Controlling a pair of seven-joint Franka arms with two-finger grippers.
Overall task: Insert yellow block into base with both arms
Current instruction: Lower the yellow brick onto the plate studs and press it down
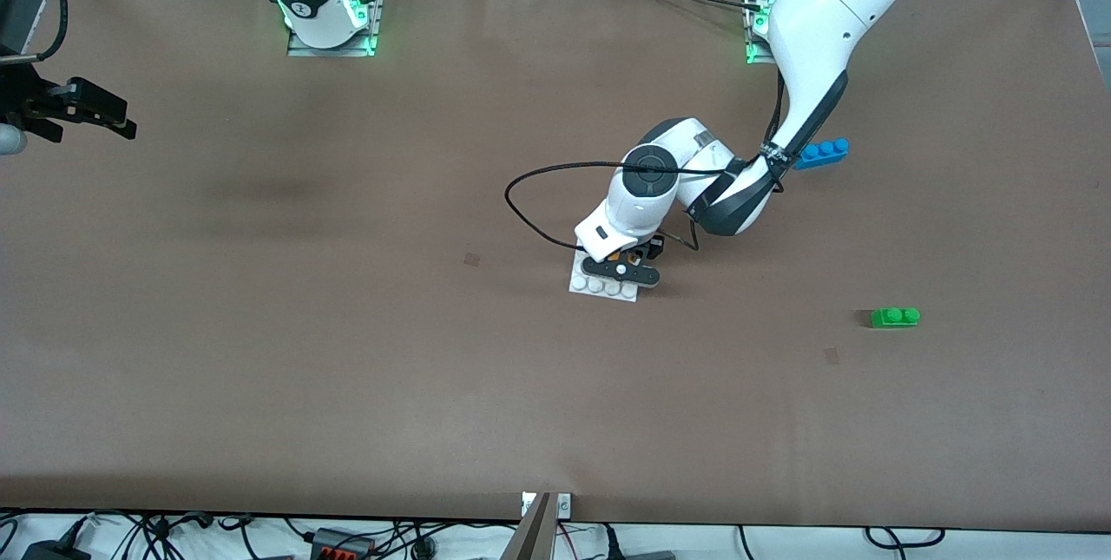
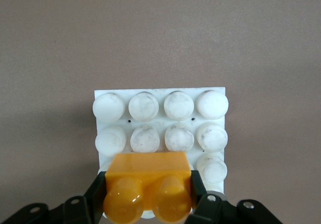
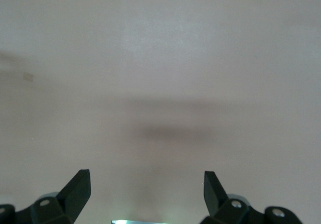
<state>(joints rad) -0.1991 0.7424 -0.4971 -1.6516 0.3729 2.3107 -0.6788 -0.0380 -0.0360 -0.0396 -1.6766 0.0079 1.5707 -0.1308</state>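
In the front view I see the left gripper (image 1: 621,269) low over the base (image 1: 599,286) at frame centre, but only a speck of the yellow block (image 1: 621,269) shows under the hand. My left wrist view fills that in: the fingers (image 2: 96,196) pinch the block (image 2: 149,184) at the frame's bottom, over the base's (image 2: 160,118) studs. The right gripper (image 1: 74,104) waits at the front view's upper left edge, above bare table (image 1: 347,352); its wrist view shows its fingers (image 3: 77,189) spread wide. A blue brick (image 1: 823,152) and a green brick (image 1: 895,317) show only from the front.
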